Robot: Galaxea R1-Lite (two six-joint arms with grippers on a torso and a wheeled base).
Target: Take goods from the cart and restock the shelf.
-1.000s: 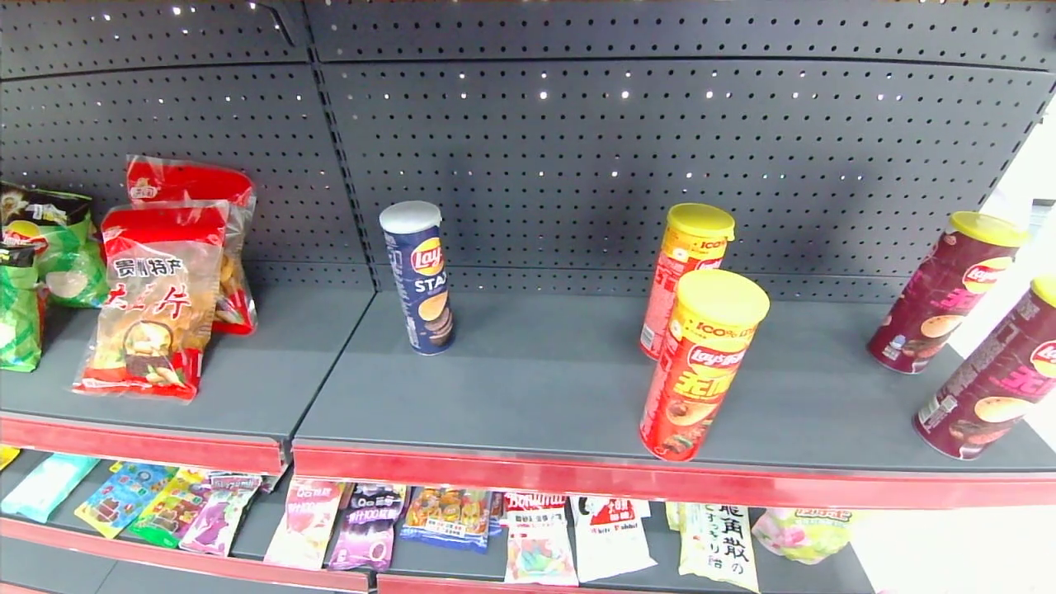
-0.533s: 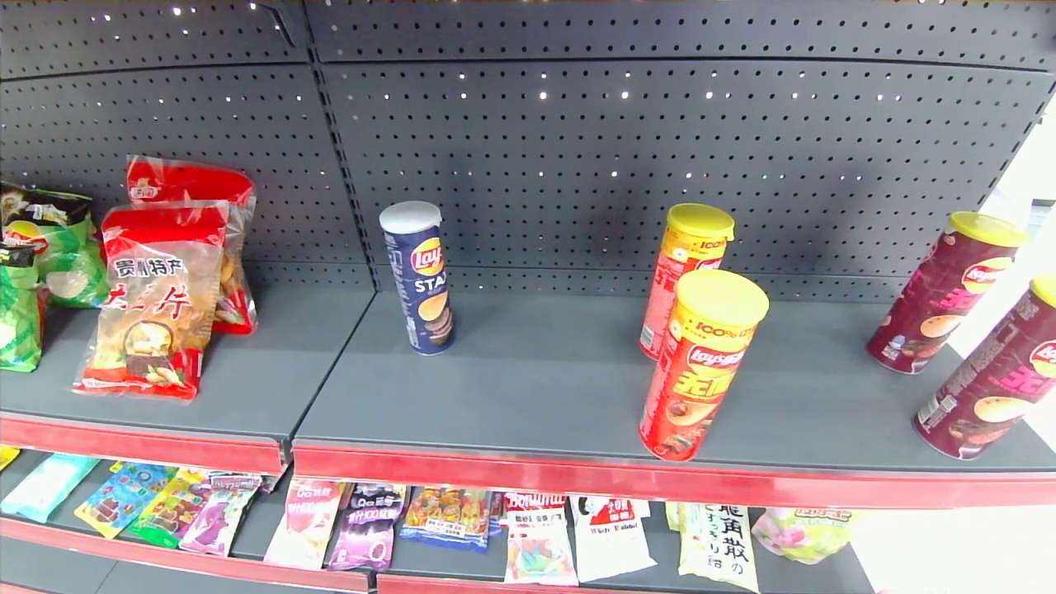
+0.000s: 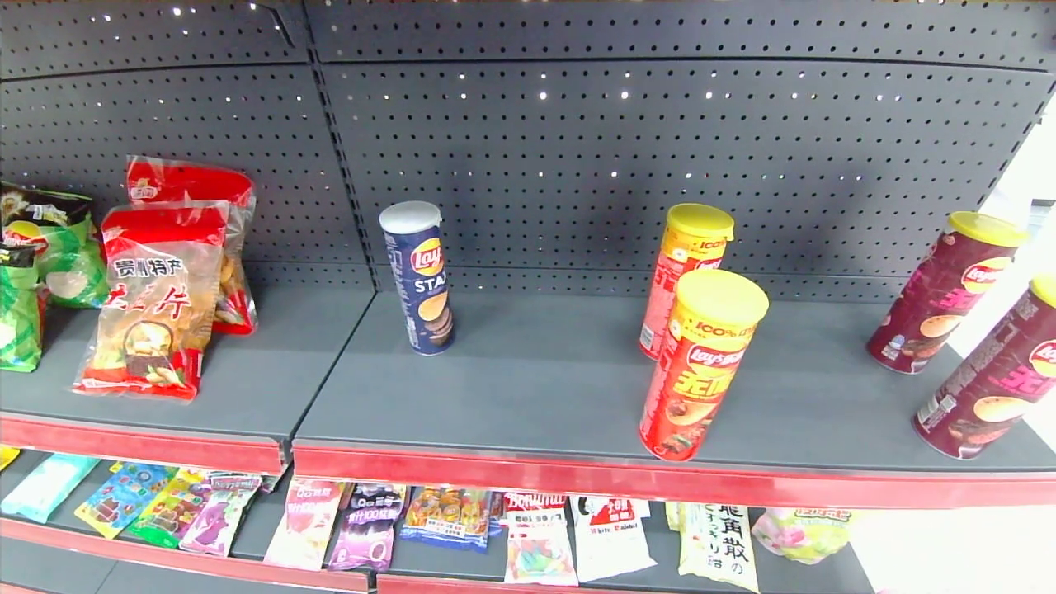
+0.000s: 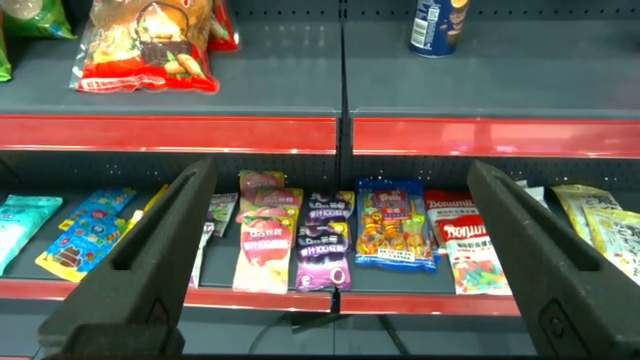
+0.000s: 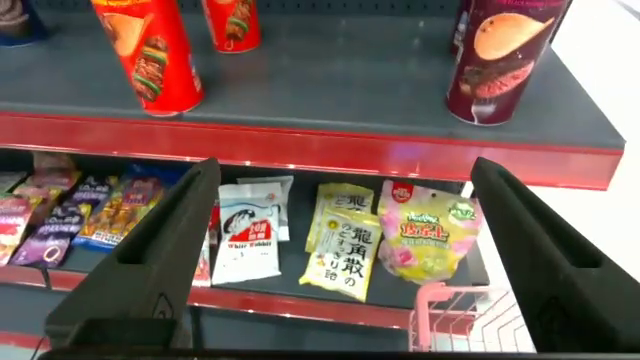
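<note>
The grey shelf (image 3: 544,388) with a red front edge carries a blue chip can (image 3: 419,276), two red chip cans with yellow lids (image 3: 701,363) and two maroon cans (image 3: 940,289) at the right. My left gripper (image 4: 340,290) is open and empty, in front of the lower shelf's candy packets (image 4: 320,245), below the blue can (image 4: 435,25). My right gripper (image 5: 345,290) is also open and empty, lower than the front red can (image 5: 145,50) and a maroon can (image 5: 500,55). A corner of the pink cart (image 5: 465,318) lies beneath it.
Red snack bags (image 3: 157,297) and green chip bags (image 3: 33,264) fill the shelf's left section. A perforated back panel (image 3: 577,165) closes the rear. Open shelf floor lies between the blue can and the red cans. Snack packets (image 5: 350,235) line the lower shelf.
</note>
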